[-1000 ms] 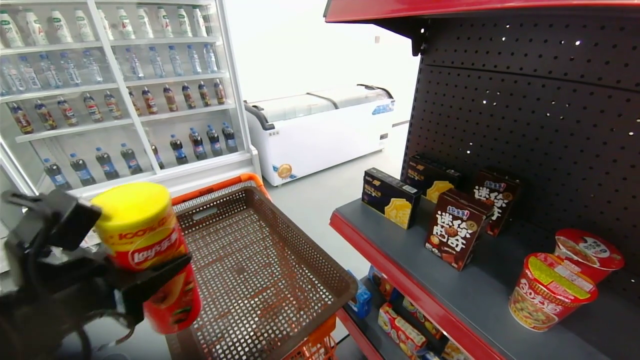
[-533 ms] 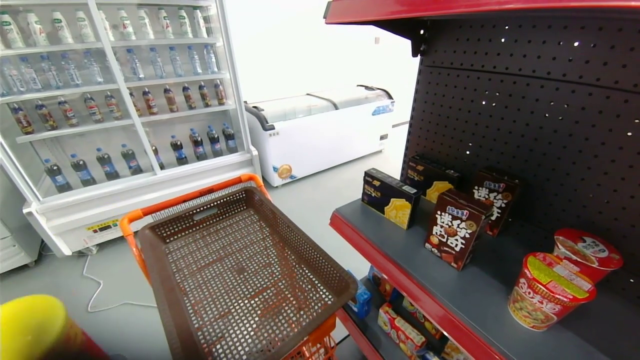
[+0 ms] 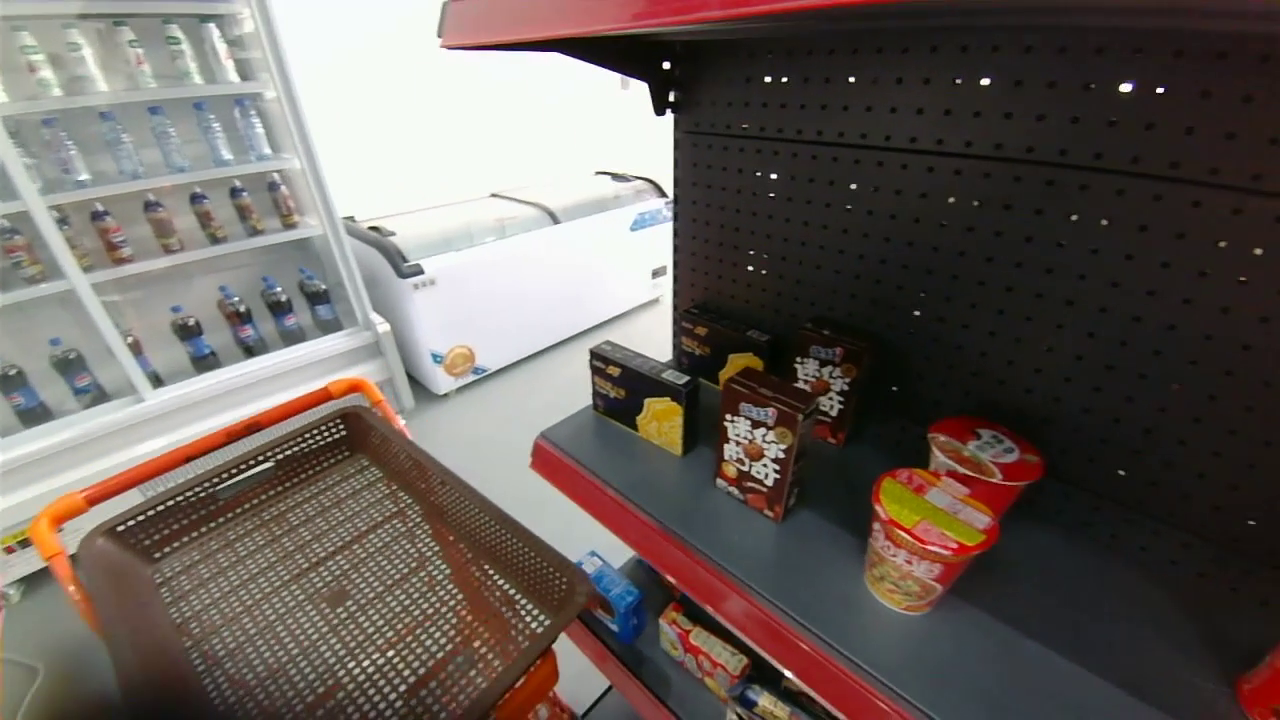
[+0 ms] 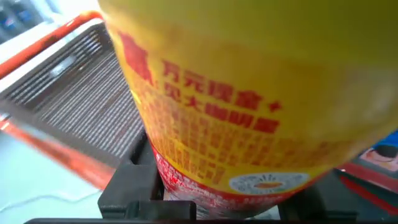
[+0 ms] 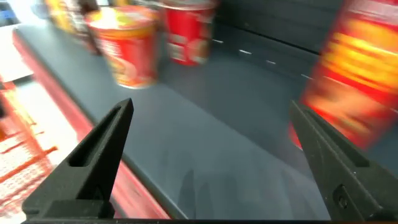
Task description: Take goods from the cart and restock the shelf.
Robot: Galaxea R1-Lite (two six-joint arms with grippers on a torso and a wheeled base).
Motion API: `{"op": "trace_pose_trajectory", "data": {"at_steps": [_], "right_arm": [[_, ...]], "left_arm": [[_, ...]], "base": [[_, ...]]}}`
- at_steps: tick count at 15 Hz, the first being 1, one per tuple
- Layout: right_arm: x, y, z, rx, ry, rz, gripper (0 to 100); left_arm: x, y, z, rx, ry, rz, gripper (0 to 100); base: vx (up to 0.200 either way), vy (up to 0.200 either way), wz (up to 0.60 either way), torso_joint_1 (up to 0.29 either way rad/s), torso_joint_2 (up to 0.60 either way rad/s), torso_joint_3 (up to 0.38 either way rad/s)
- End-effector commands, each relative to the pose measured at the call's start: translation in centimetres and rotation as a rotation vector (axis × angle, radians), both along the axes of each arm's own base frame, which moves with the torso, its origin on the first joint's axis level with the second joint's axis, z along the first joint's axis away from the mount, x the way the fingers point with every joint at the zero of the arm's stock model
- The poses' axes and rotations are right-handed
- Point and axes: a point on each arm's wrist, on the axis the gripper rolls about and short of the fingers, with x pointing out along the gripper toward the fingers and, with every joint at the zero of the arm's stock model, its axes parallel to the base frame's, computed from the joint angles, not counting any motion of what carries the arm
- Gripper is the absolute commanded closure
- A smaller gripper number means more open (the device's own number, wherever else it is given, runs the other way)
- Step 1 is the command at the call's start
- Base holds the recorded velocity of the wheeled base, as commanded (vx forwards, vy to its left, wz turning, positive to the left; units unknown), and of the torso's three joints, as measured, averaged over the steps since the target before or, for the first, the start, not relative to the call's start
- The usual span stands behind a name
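Observation:
My left gripper (image 4: 217, 202) is shut on a yellow and red chips can (image 4: 249, 106), held close to the left wrist camera with the brown cart basket (image 4: 81, 93) behind it. In the head view the cart basket (image 3: 300, 570) stands at lower left, with nothing lying in the part I can see. My right gripper (image 5: 211, 109) hangs open over the grey shelf board (image 5: 217, 162), nothing between its fingers. A second red and yellow can (image 5: 354, 74) stands on the shelf beside it, and its edge shows at the head view's corner (image 3: 1262, 690).
On the shelf (image 3: 800, 580) stand two cup noodles (image 3: 925, 540) (image 3: 985, 460), two brown boxes (image 3: 760, 455) (image 3: 835, 380) and two dark boxes (image 3: 645, 395) (image 3: 720, 345). Bare board lies in front and to the right. A lower shelf holds packets (image 3: 700, 650). Drink fridge (image 3: 150, 230) and freezer (image 3: 510, 280) stand behind.
The head camera has turned toward the shelf, shifting everything left. The chips can in my left gripper sank out of the head view's lower left.

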Motion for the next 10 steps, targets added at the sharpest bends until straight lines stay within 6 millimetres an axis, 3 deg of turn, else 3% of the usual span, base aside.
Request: {"op": "trace_pose_trajectory", "data": {"at_steps": [1,10], "right_arm": [[0.01,0.00,0.00,0.000,0.001,0.000,0],[0.01,0.00,0.00,0.000,0.001,0.000,0]], "left_arm": [[-0.15,0.02,-0.08,-0.001,-0.010,0.000,100],[-0.52,0.09,-0.67,-0.035,-0.020,0.008,100]], "base": [[0.000,0.000,-0.60,0.012,0.00,0.002],[0.000,0.000,-0.60,0.003,0.00,0.000]]}}
